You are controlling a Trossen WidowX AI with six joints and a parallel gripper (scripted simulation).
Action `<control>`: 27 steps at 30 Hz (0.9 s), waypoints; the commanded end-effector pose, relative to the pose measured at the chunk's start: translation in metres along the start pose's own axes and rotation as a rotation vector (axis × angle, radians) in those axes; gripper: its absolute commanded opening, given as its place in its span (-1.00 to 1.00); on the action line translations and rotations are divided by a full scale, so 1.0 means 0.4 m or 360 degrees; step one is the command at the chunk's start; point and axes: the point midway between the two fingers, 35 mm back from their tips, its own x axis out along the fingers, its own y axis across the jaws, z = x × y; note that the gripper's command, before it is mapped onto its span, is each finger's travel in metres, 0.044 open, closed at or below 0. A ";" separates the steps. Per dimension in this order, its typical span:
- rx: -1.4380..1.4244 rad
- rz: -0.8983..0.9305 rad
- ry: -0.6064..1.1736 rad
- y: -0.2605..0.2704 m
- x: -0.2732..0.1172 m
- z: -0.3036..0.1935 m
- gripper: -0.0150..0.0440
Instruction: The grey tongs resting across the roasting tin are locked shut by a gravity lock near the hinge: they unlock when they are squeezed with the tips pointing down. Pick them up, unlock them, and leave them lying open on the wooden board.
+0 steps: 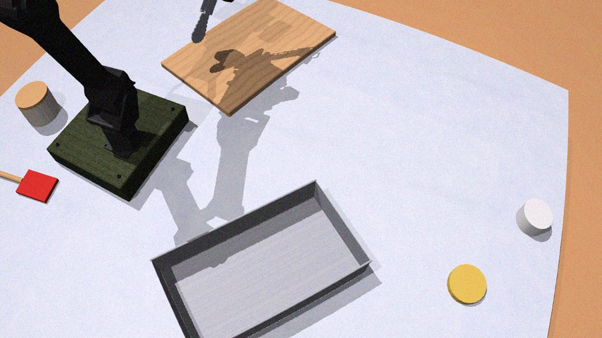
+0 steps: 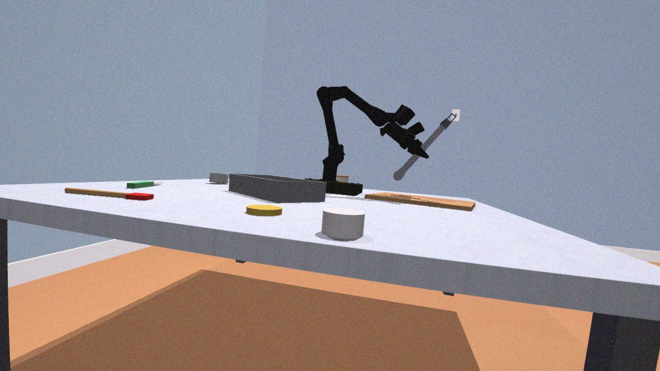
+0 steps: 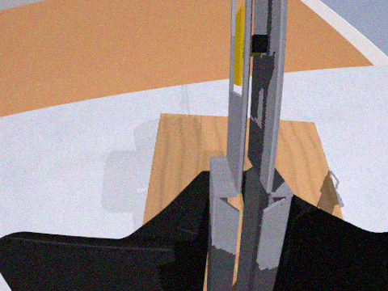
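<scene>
Blue-grey walls and an orange floor surround the pale table [image 1: 385, 139], which carries everything. Largest on it is the grey roasting tin [image 1: 344, 230], an open rectangular tray with nothing inside but shadow. Next is the dark green base block [image 1: 155, 130] of the black arm [image 1: 66, 51], then the wooden board [image 1: 285, 28], lying flat beyond the tin with the arm's shadow across it.

High over the board's near edge, the jaws [image 2: 417, 150] are clamped narrowly on the grey tongs [image 2: 424, 145], which hang tilted in the air with the rounded tips low and the hinge end up; they touch neither board nor tin. The wrist view shows what the others do not: the two tong arms close together side by side, a yellow strip and a small black block near the far end. The top view shows only the lower tip.

Smaller things sit well apart: a tan-topped cylinder [image 1: 32, 102], a white cylinder [image 1: 535, 217], a yellow disc [image 1: 466, 283], a red-headed spatula [image 1: 33, 184]. Only the exterior view shows a green block [image 2: 139, 184]. No writing is legible.
</scene>
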 end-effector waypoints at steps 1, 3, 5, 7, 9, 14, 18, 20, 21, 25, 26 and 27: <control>-0.0004 0.0006 0.0078 0.003 0.014 0.010 -1.00; -0.0010 0.0007 0.0130 0.004 0.022 0.008 -1.00; -0.0015 0.0009 0.0182 0.005 0.029 0.005 -1.00; -0.0020 0.0011 0.0234 0.006 0.036 0.003 -1.00; -0.0024 0.0012 0.0287 0.006 0.043 0.000 -1.00; -0.0036 0.0013 0.0419 0.004 0.058 -0.008 -1.00; -0.0036 0.0017 0.0526 0.004 0.069 -0.015 -1.00; -0.0036 0.0019 0.0579 0.004 0.073 -0.019 -1.00; -0.0035 0.0020 0.0606 0.004 0.075 -0.020 -1.00; -0.0032 0.0025 0.0713 0.003 0.083 -0.028 -1.00; -0.0031 0.0026 0.0739 0.003 0.084 -0.030 -1.00; -0.0030 0.0027 0.0766 0.002 0.086 -0.032 -1.00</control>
